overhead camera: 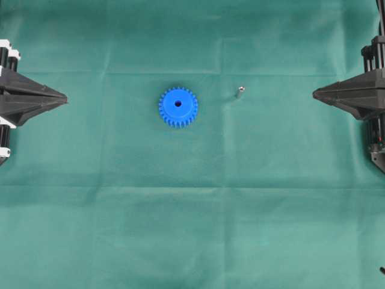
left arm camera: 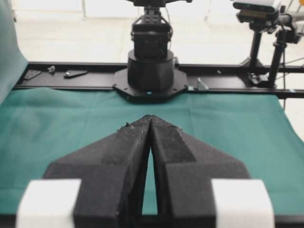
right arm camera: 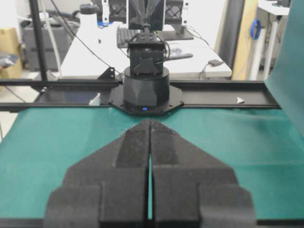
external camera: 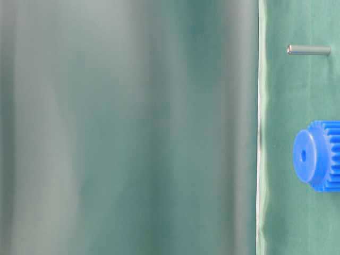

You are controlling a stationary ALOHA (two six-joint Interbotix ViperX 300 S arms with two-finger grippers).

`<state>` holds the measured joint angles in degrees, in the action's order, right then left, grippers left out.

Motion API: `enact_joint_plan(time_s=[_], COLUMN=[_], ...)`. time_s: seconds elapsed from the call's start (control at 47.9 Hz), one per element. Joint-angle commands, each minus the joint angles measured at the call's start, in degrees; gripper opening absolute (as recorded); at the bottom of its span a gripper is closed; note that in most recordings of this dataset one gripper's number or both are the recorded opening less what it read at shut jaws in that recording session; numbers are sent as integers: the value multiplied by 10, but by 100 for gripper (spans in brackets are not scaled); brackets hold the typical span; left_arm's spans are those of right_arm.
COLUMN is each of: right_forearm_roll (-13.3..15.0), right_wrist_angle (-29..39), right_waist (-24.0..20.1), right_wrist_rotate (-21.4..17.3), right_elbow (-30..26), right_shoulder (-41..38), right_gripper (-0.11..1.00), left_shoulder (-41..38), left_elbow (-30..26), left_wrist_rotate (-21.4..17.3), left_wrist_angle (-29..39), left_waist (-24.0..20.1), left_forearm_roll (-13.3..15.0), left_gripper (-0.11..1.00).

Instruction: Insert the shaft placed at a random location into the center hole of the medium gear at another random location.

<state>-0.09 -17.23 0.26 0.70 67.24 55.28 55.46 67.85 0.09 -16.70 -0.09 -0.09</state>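
From overhead, the blue gear [overhead camera: 178, 107] lies flat on the green cloth [overhead camera: 192, 229], its center hole [overhead camera: 178, 103] facing up; the small metal shaft [overhead camera: 239, 93] rests apart to its right. The left gripper [overhead camera: 65, 96] and right gripper [overhead camera: 314, 94] sit clenched and empty at opposite edges.

At table level, the shaft [external camera: 308, 50] and gear [external camera: 317, 155] sit well apart.

Left wrist: fingertips [left arm camera: 151, 118] pressed together.

Right wrist: fingertips [right arm camera: 150, 122] likewise shut.

green cloth [overhead camera: 192, 229], white desk [right arm camera: 95, 52], bright room
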Motion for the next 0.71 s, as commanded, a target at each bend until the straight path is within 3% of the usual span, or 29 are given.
enact_joint_plan(time_s=[0.0,0.167,0.48,0.585,0.689], right_forearm_roll=[0,0,0,0,-1], right_wrist_angle=[5,42,9,-1,-30], right_waist=[2,5,34,50,69], right_wrist_rotate=[-5,-5,-5,-5,-5], right_elbow=[-9,-27,-23,-19,-14], right_shoulder=[-4,-6,-32,-54,-96], right_gripper=[1,1,3,22,53], left_shoulder=[-7,-4,-4,-4,-4], left_elbow=[-19,-20,-20,-19,-19], left_wrist_rotate=[5,5,4,4,4], left_wrist_angle=[17,28,31,31,30], left_waist=[10,10,10,10,10], left_forearm_roll=[-6,-6,-6,-7,-7], left_gripper=[0,0,0,0,0])
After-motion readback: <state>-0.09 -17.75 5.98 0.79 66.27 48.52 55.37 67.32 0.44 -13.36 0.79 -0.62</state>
